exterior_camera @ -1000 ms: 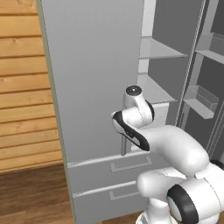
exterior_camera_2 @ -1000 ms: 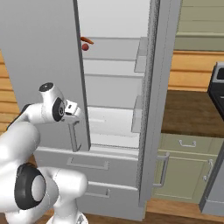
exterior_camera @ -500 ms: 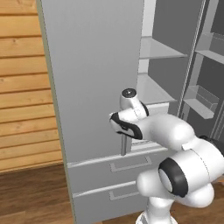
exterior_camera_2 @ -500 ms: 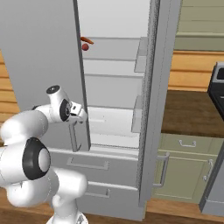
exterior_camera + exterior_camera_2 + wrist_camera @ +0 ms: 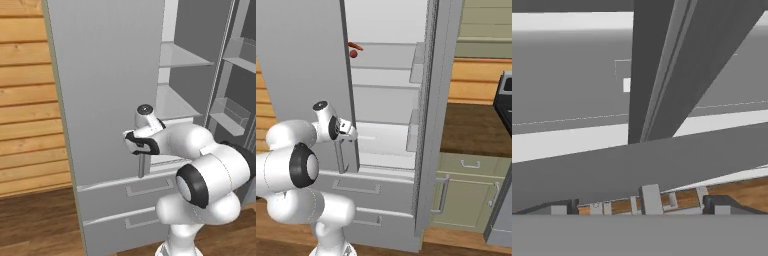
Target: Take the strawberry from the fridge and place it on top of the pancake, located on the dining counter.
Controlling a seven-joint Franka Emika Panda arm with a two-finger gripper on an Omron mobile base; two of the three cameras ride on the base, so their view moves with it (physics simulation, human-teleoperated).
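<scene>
The fridge [image 5: 110,75] stands with its right door swung wide, showing pale shelves [image 5: 386,100]. The strawberry [image 5: 353,53], tiny and dark red, lies at the left end of an upper shelf, under a thin orange-red stick. My gripper [image 5: 351,132] hovers well below it, at the left door's inner edge just above the vertical bar handle [image 5: 340,157]. In the left base view the gripper [image 5: 136,145] sits against that door above the handle [image 5: 141,165]. The hand view has the gripper [image 5: 641,206] open, tips far apart, with nothing held. The pancake and dining counter are out of view.
Two grey drawers [image 5: 125,200] run below the doors. The right door [image 5: 438,100] juts out edge-on, its bins [image 5: 235,112] facing inward. A brown-topped green cabinet counter [image 5: 476,125] stands right of the fridge, and a wood-plank wall [image 5: 25,100] lies to the left.
My hand has crept slightly down and closer to the left door's edge while the elbow swung up toward the camera. The jaws have stayed open; the strawberry has not moved.
</scene>
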